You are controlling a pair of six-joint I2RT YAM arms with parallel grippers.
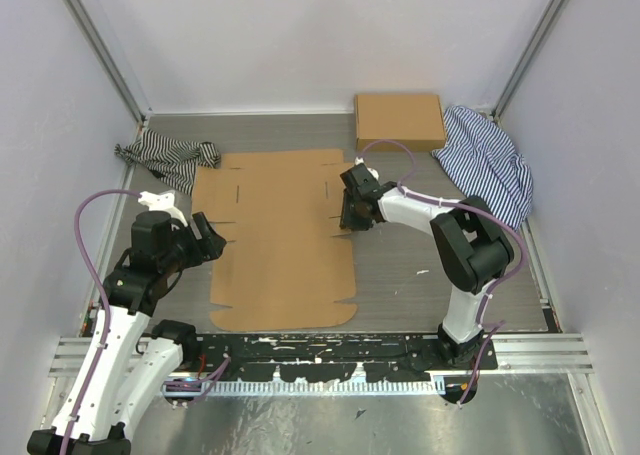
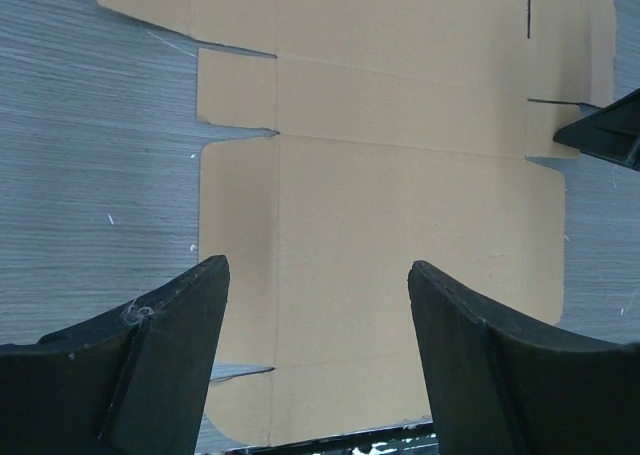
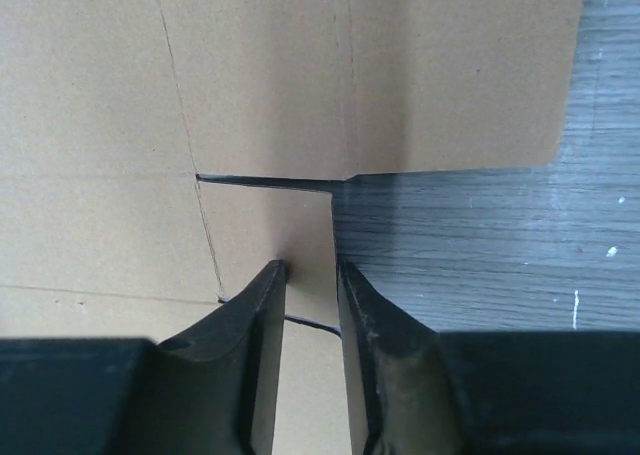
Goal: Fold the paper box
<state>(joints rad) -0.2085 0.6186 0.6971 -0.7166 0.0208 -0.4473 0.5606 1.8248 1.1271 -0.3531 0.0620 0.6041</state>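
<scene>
1. Jaws on left gripper (image 2: 318, 270) are spread wide with nothing between them. In the left wrist view they sit above the lower part of the paper box (image 2: 400, 175).
2. Jaws on right gripper (image 3: 312, 270) are nearly together, with only a narrow gap. The corner of a small side flap (image 3: 300, 235) sits in that gap. Can't tell whether they actually pinch it.
3. Paper box (image 1: 280, 240) lies unfolded and flat on the table (image 1: 400, 275), mid-frame in the top view. Flaps, slits and crease lines are visible.
4. Top view: left gripper (image 1: 210, 237) is at the sheet's left edge and right gripper (image 1: 350, 218) is at its right edge, on the notched flap.
5. Right finger tip also shows at the right edge of the left wrist view, by the same flap.
6. Other cardboard box (image 1: 400, 121) is at upper centre-right, apart from the sheet.
7. One striped cloth (image 1: 165, 160) is at upper left, touching the sheet's corner. A second striped cloth (image 1: 490, 160) is at upper right.
</scene>
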